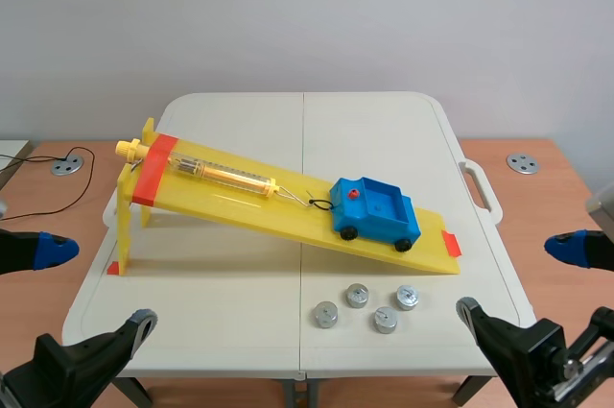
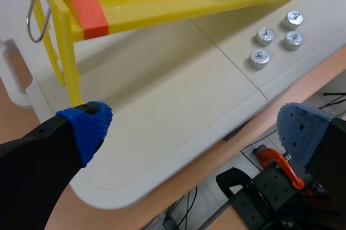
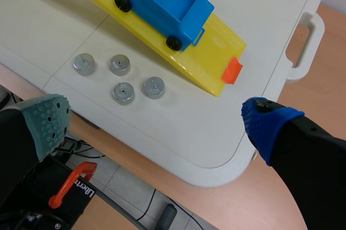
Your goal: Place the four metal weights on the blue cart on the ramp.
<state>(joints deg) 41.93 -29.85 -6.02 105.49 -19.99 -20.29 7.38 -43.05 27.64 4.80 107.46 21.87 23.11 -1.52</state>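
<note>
Four weights on the table, both grippers wide and empty.

The four metal weights (image 1: 357, 295) sat clustered on the table (image 1: 221, 331) just below the low end of the ramp (image 1: 230, 206), the blue cart (image 1: 376, 211) parked right above them. They lay just ahead of the right gripper (image 3: 157, 124), fingers spread on nothing; the left gripper (image 2: 194, 130), equally spread, hung well apart, so the right arm looked nearer.

We read this as a lab — folding table (image 1: 384, 139), yellow ramp (image 1: 251, 209) with spring scale (image 1: 225, 176), bare wall (image 1: 307, 14).
</note>
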